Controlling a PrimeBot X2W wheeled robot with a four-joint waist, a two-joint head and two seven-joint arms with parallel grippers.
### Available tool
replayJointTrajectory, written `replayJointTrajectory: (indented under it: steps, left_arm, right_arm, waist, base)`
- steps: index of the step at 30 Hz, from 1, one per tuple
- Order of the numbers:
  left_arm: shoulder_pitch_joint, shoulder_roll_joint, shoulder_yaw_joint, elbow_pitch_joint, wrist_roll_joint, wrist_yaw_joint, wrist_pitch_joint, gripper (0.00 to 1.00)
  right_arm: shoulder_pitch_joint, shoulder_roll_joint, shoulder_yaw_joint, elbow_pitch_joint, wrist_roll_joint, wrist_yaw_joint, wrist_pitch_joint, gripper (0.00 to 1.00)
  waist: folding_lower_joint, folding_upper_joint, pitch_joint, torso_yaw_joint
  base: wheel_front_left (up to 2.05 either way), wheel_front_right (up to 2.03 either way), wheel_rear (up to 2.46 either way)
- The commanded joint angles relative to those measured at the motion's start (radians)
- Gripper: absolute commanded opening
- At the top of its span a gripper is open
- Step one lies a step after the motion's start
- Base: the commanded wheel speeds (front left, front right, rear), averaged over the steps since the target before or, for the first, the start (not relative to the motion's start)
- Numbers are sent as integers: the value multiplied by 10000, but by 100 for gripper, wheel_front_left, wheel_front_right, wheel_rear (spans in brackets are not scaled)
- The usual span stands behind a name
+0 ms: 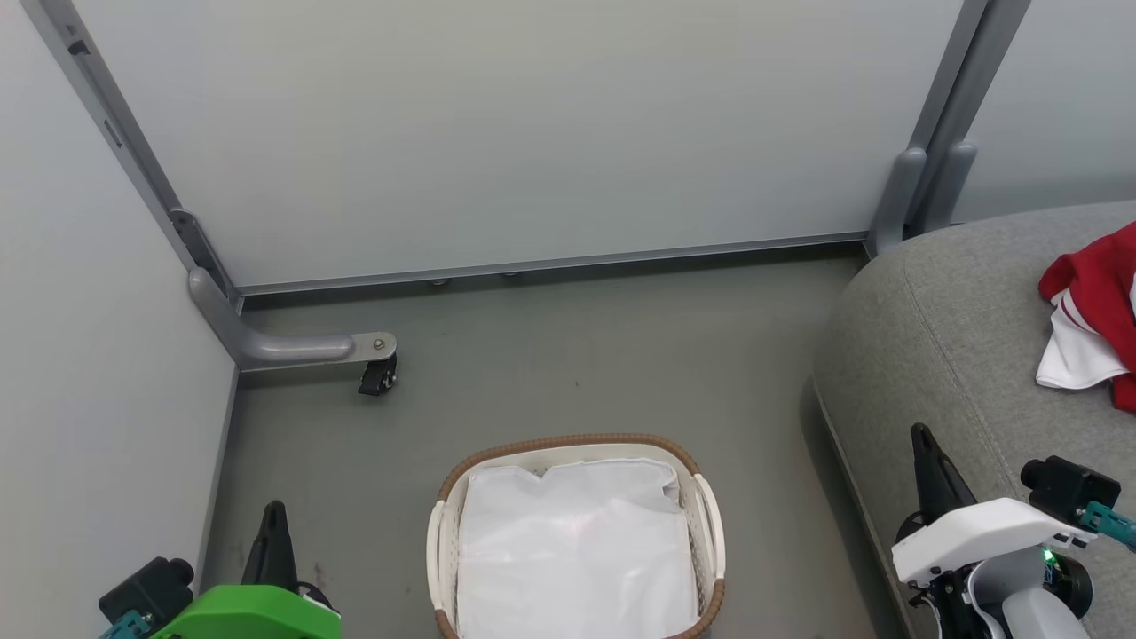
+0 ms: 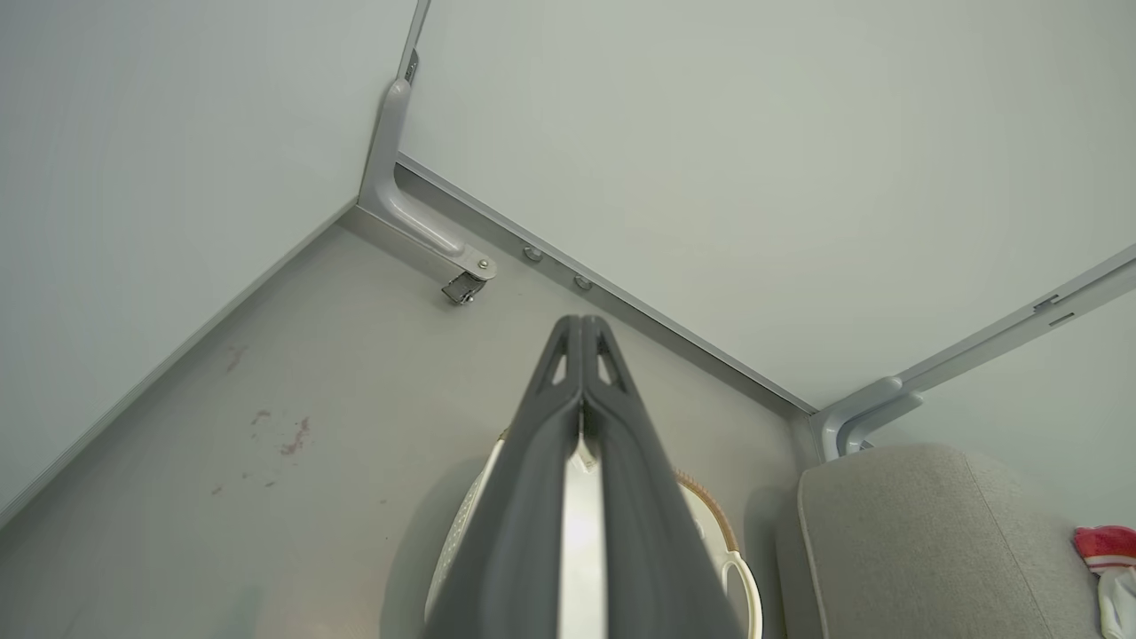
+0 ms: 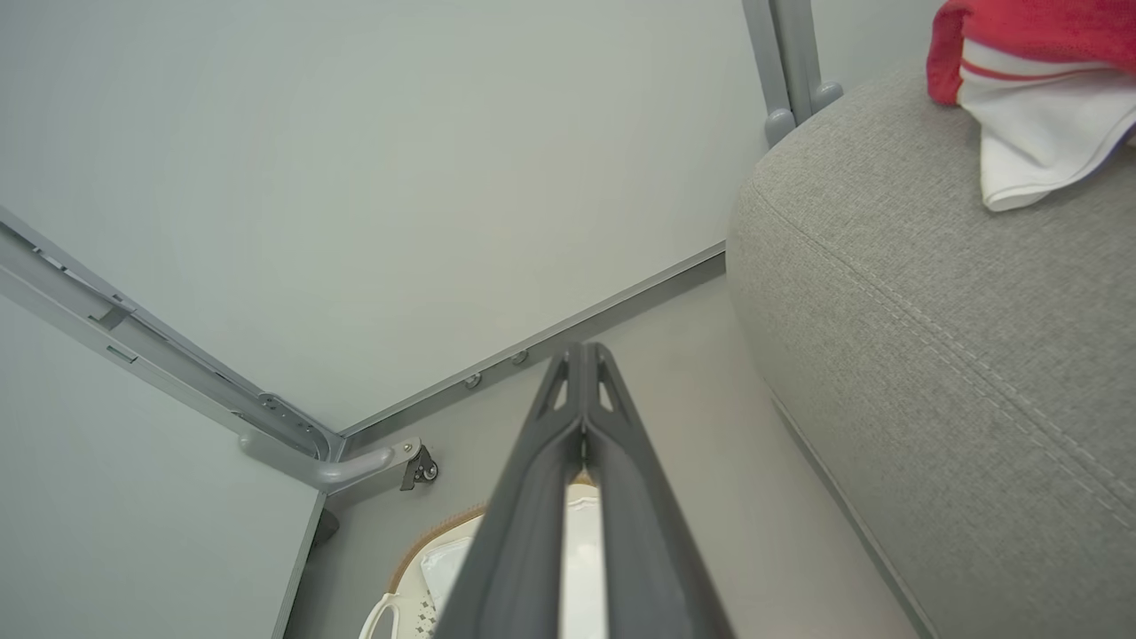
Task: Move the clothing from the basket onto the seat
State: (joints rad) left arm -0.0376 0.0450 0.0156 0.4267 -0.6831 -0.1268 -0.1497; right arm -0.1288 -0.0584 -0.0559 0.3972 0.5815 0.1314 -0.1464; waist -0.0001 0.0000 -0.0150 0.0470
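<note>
- To the left of the oval cream-white plastic laundry basket [image 1: 568, 441] with its brown woven rim, my left claw [image 1: 273, 524], green-shrouded with two long dark fingers, hangs over the dull grey floor [image 1: 577, 355]. It is clenched tight with nothing between the fingers.
- Behind and left of the basket, a grey metal foot with a small black caster [image 1: 377, 377] juts from the pale partition panels [image 1: 532, 133], well apart from anything I need.
- Inside the basket, the rumpled plain white fabric liner [image 1: 577, 550] spreads from wall to wall. I cannot tell whether anything hides under its folds.
- To the right of the basket, my right claw [image 1: 923, 444], white-shrouded, is likewise pressed closed and empty, its fingers pointing up over the near edge of the seat.
- Further right of the basket sits the large grey fabric-upholstered seat [image 1: 941, 328], rounded at the edge with a stitched seam.
- Farthest right of the basket, the soft bright red clothing [image 1: 1096, 284] with white stripe trim lies on that seat, its white lining spilling toward me. It runs off the picture's edge, so I cannot judge its long axis.
- The clothing lies ahead and to the right of my right claw and well apart from my left, so I judge the right arm the nearer one. The transfer has yet to start.
</note>
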Motion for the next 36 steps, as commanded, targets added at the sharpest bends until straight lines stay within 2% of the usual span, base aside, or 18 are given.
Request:
replayJointTrajectory:
  steps: [1,13,36]
  left_arm:
    - [-305,40,74,-209,-353,-14,88,0]
    - [-403,47,250,-525,-2042,-21,572,0]
    - [-548,59,509,-982,-4513,-34,1288,0]
  right_arm:
    - [-49,-50,-53,-217,412,-3,89,0]
    - [-4,-30,-154,-480,2288,-4,564,0]
    - [74,1,-307,-857,5019,-6,1272,0]
  waist:
    - [1,0,3,-7]
    - [1,0,26,-67]
    - [1,0,66,-172]
  base:
    - [0,0,0]
    - [0,0,0]
    - [0,0,0]
